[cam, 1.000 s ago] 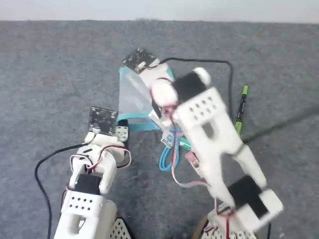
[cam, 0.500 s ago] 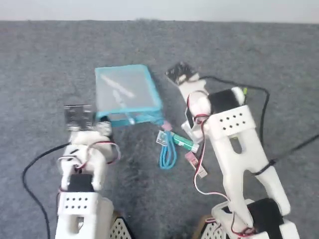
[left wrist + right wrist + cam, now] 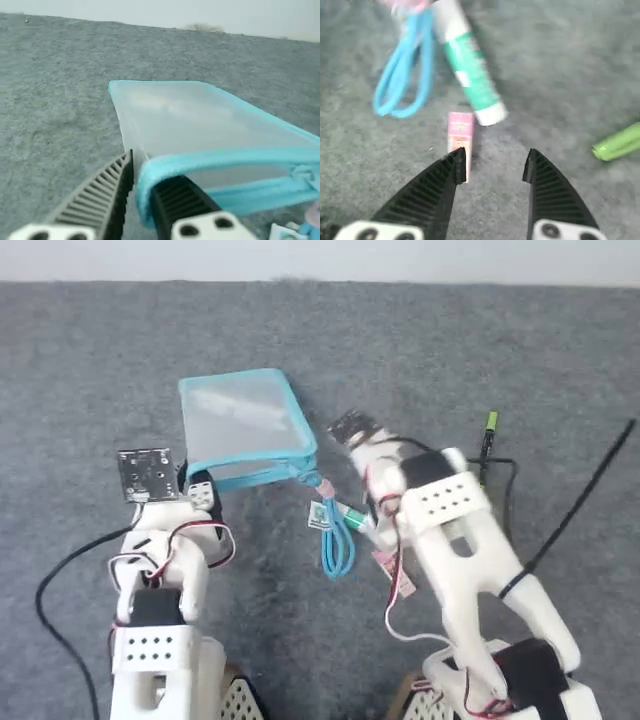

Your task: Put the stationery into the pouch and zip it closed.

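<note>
A translucent pouch (image 3: 240, 420) with blue trim slopes down from my left gripper to the grey carpet at centre left. My left gripper (image 3: 141, 175) is shut on the pouch's blue zip edge (image 3: 200, 162) at its near corner. In front of the pouch's other near corner lie a blue looped cord (image 3: 336, 545), a green-and-white glue stick (image 3: 354, 517) and a small pink eraser (image 3: 385, 562). My right gripper (image 3: 496, 157) is open just above the carpet. The glue stick's (image 3: 470, 70) white end lies a little ahead of the gap between its jaws, and the eraser (image 3: 460, 131) is by one fingertip.
A green pen (image 3: 486, 445) lies on the carpet to the right of the right arm (image 3: 450, 530), and its green tip (image 3: 619, 142) is off to one side of the gripper. Black cables run on both sides. Bare carpet lies beyond the pouch.
My right arm has drawn back from over the pouch and come down by the glue stick. The pouch has slid left with my left gripper holding its edge.
</note>
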